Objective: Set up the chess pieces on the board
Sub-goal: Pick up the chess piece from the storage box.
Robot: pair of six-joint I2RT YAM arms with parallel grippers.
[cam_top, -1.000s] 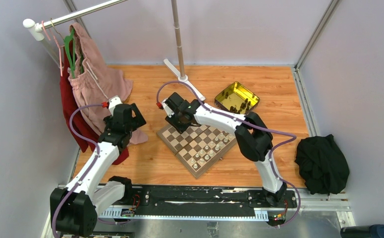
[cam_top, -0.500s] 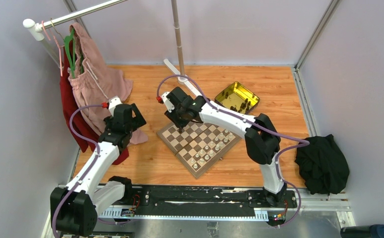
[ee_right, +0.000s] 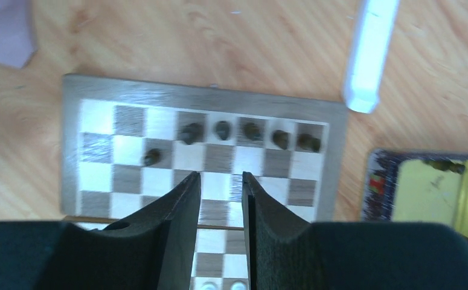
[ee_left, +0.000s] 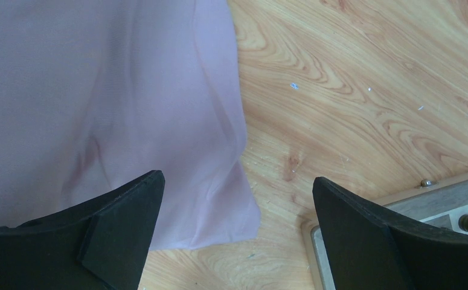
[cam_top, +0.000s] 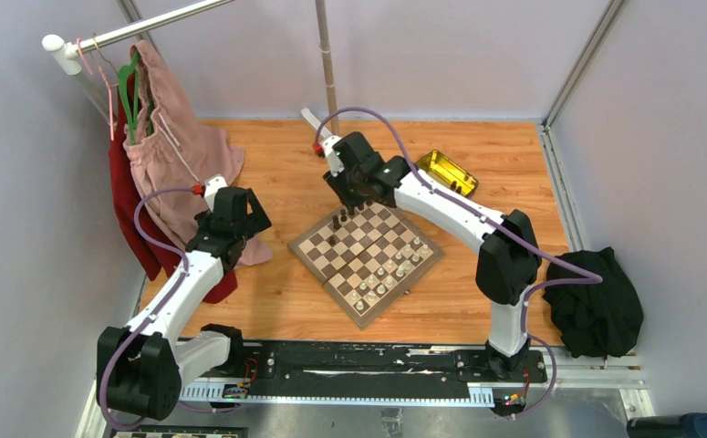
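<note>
The board lies at mid-table, turned like a diamond. Several dark pieces stand along its far-left edge, and several pale pieces stand along its near-right side. In the right wrist view the dark pieces form a row on the board, with one more a rank nearer. My right gripper hovers above the board's far corner, jaws a narrow gap apart and empty. My left gripper is wide open and empty, left of the board.
A yellow-gold tin holding dark pieces sits at the back right, also in the right wrist view. A white stand foot lies behind the board. Pink cloth hangs under my left gripper. A black cloth lies at the right.
My right gripper has risen from the board's far-left squares and swung back and to the right. The dark pieces it was over now show. My left arm barely shifted.
</note>
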